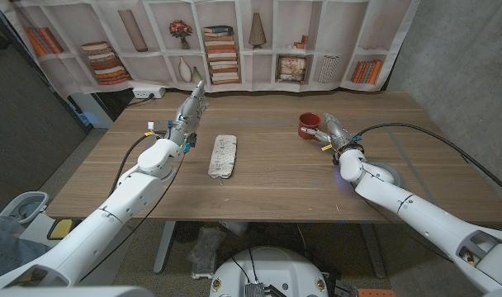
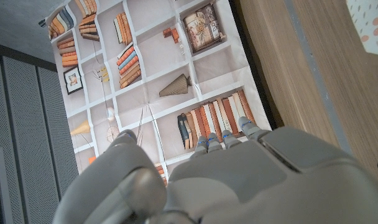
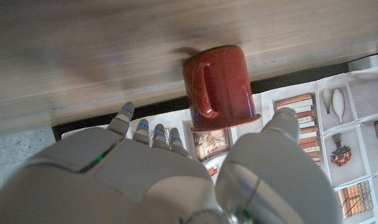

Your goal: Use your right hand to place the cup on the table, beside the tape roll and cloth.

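The red cup (image 1: 307, 126) stood upright on the wooden surface (image 1: 276, 177), toward the far side, handle turned to the right robot hand (image 1: 332, 130). That hand sat just beside it, fingers spread and holding nothing; the right wrist view showed the cup (image 3: 220, 84) framed between thumb and fingers with a clear gap on either side, so I judged it not yet grasped. The folded cloth (image 1: 224, 155) lay in the middle of the surface, well apart from the cup. I could not make out a tape roll anywhere. The left robot hand (image 1: 189, 111) was held out above the far left of the surface, fingers straight and close together, empty. Next the right hand had to close on the cup.
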`<action>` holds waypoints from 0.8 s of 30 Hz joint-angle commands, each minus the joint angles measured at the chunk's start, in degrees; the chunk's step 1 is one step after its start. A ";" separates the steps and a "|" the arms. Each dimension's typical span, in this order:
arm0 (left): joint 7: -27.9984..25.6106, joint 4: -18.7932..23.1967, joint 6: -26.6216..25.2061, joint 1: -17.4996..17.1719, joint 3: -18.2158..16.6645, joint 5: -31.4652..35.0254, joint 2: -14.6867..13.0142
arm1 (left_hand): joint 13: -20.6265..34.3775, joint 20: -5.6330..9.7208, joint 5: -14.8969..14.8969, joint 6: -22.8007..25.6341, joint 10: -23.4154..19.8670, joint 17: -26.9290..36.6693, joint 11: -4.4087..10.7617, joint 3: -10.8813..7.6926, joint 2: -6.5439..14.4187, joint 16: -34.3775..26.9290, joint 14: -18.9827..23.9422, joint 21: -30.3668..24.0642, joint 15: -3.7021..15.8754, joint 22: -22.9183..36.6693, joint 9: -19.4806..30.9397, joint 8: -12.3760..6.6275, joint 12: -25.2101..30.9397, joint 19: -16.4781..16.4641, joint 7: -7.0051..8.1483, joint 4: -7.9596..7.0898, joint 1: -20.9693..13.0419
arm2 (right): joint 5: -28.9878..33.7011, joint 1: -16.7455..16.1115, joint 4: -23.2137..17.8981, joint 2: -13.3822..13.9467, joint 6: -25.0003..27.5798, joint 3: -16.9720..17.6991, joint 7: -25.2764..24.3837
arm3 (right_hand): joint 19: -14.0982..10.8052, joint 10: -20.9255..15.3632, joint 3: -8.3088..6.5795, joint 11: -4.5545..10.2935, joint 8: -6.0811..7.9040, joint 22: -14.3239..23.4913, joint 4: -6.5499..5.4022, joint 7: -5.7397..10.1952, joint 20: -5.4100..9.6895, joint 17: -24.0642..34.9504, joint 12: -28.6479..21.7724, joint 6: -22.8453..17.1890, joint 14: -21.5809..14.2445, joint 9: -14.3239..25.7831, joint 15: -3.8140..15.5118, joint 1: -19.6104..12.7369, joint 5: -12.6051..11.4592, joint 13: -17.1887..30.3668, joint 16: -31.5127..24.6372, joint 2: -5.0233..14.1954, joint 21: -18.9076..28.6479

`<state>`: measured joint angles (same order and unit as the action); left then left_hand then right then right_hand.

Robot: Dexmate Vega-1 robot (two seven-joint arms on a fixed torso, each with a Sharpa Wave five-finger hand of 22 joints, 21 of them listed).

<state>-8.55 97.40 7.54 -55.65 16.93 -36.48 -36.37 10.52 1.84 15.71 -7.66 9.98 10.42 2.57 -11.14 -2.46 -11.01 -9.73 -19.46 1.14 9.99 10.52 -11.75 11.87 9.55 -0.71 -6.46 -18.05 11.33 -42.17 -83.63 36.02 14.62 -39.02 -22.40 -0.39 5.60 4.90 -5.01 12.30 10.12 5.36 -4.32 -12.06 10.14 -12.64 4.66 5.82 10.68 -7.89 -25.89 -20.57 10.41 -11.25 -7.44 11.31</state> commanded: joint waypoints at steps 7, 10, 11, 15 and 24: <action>0.66 -1.02 0.02 0.79 0.30 -0.21 0.16 | 0.18 0.59 0.40 0.23 0.16 0.13 -0.18 0.33 0.44 0.01 -2.05 0.29 -0.16 0.24 0.30 0.26 -0.17 5.96 0.23 0.09 -0.11 | 0.38 1.69 2.77 -1.47 -0.22 -1.34 -0.42 | -1.26 -0.88 0.54 0.37 0.23 0.21 -0.03 0.38 -0.05 0.18 -0.49 -0.90 -2.09 0.03 0.41 -0.96 -0.50 0.04 -0.66 0.59 0.45; 0.69 -1.15 0.04 0.82 0.34 -0.25 0.21 | 0.18 0.59 0.41 0.21 0.18 0.13 -0.16 0.35 0.45 0.02 -2.07 0.34 -0.14 0.24 0.30 0.27 -0.18 5.94 0.25 0.10 -0.11 | 0.36 1.99 3.35 -1.76 -0.52 -1.54 -0.47 | -1.46 -1.14 0.59 0.40 0.32 0.21 -0.01 0.51 -0.06 0.18 -0.52 -1.39 -2.38 0.03 0.48 -1.10 -0.59 0.04 -0.64 0.72 0.47; 0.68 -1.15 -0.04 0.82 0.35 -0.28 0.19 | 0.18 0.57 0.41 0.23 0.19 0.13 -0.17 0.36 0.45 0.02 -2.06 0.36 -0.11 0.24 0.30 0.26 -0.19 5.94 0.26 0.10 -0.11 | 0.39 2.08 3.52 -1.86 -0.55 -1.61 -0.53 | -1.48 -1.17 0.60 0.40 0.39 0.21 -0.01 0.47 -0.08 0.18 -0.51 -1.63 -2.44 0.03 0.49 -1.15 -0.62 0.04 -0.62 0.76 0.46; 0.63 -1.23 -0.07 0.80 0.37 -0.28 0.21 | 0.18 0.53 0.41 0.20 0.09 0.13 -0.12 0.40 0.48 0.03 -2.06 0.43 -0.13 0.24 0.30 0.28 -0.15 5.93 0.29 0.11 -0.12 | 0.25 2.31 4.21 -2.25 -0.99 -1.72 -0.84 | -1.73 -1.55 0.65 0.42 0.61 0.21 0.01 0.79 -0.06 0.19 -0.57 -2.52 -2.87 0.06 0.65 -1.33 -0.74 0.05 -0.65 0.92 0.49; -2.07 0.46 -1.79 0.53 0.77 2.24 -0.83 | 0.19 0.45 0.42 0.21 0.13 0.13 -0.08 0.47 0.52 0.02 -2.01 0.57 -0.20 0.25 0.30 0.29 -0.18 5.90 0.31 0.12 -0.12 | -0.29 2.57 5.32 -2.86 -2.08 -1.95 -1.03 | -2.17 -2.52 0.67 0.00 1.23 0.22 0.04 1.56 -0.02 0.21 -0.69 -5.03 -3.42 0.17 0.50 -1.93 -1.10 0.08 -0.43 1.63 0.45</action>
<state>-8.08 96.40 7.57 -54.97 17.25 -36.62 -36.24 10.52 1.84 15.71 -7.46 9.98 10.42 2.57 -10.91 -2.47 -11.01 -9.72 -19.06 1.14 9.99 10.52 -11.75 11.87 9.55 -0.50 -6.23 -18.06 11.53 -40.07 -79.64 33.94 13.58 -40.56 -23.01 -2.11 3.64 5.13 -4.73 13.04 10.23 5.60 -2.65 -11.76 10.28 -13.08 0.77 2.73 10.69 -7.27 -27.09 -21.03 10.41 -11.70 -6.23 11.31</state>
